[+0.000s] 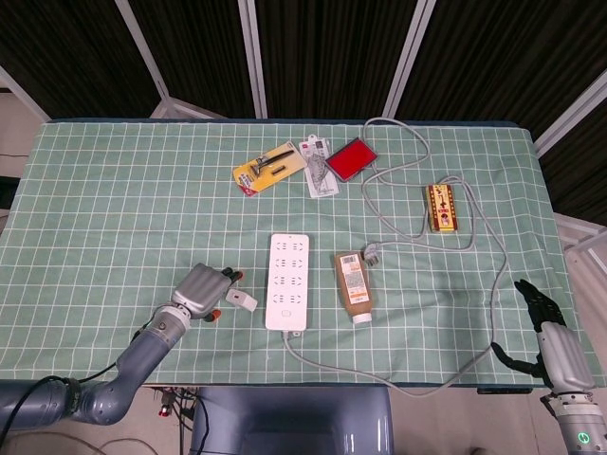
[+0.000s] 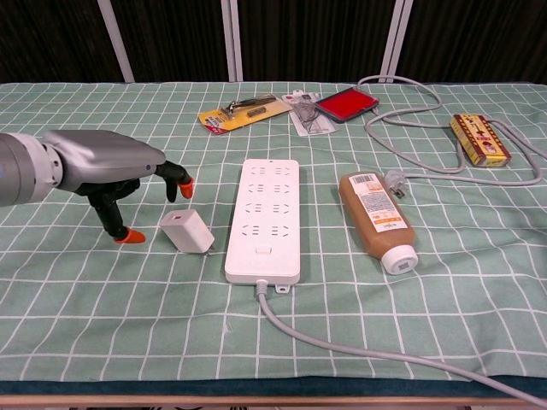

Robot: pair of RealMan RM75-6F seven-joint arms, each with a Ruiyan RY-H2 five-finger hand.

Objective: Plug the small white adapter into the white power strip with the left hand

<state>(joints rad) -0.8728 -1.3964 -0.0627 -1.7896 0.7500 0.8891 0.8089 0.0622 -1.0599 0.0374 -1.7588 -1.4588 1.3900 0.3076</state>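
The small white adapter [image 2: 186, 230] lies on the cloth just left of the white power strip [image 2: 264, 219], not yet grasped, while the left hand [image 2: 111, 171] hovers beside it, fingers spread (holding nothing), so grasping and plugging remain.

Left hand [image 2: 115, 175] spread just left of the adapter [image 2: 186, 230], fingertips either side, not gripping. Narrow strip of cloth between adapter and power strip [image 2: 265, 218]. Brown bottle [image 2: 376, 218] lies close on the strip's far side. Strip's cable [image 2: 342, 342] crosses the tabletop's front edge area.
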